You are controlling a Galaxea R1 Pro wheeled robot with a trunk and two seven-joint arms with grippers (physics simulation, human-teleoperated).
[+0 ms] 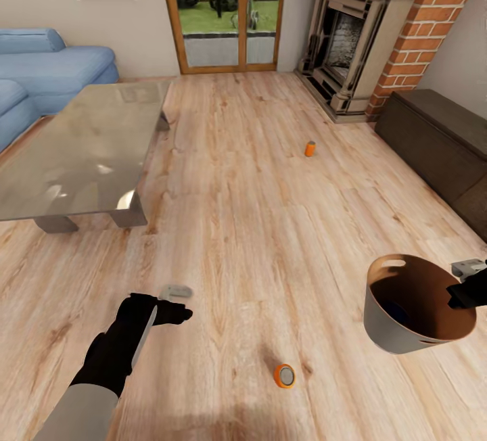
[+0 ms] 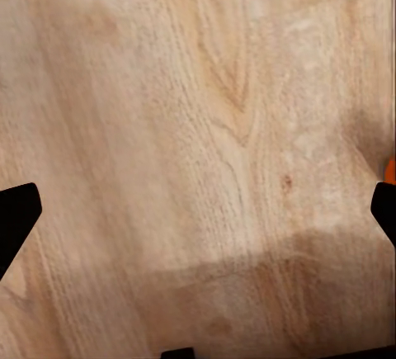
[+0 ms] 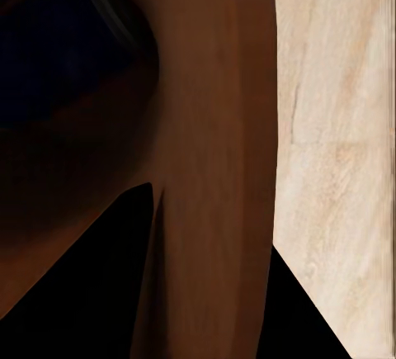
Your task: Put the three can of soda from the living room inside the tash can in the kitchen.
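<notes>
My left hand (image 1: 177, 300) hangs over the wooden floor (image 1: 237, 224), fingers spread and holding nothing. Just right of it and nearer me, an orange can (image 1: 285, 375) lies on its side; a second orange can (image 1: 310, 149) stands well ahead. My right hand (image 1: 467, 290) pinches the rim of the bin (image 1: 382, 319), gripping it off the floor, something dark blue (image 1: 399, 312) lying inside.

1. Two cans are bright orange: one upright (image 1: 310, 149), one lying with a grey end (image 1: 285, 375).
2. The bin (image 1: 379, 319) is grey outside, brown inside.
3. The floor (image 1: 257, 224) is pale wood grain.
4. The sofa (image 1: 47, 65) is light blue.
</notes>
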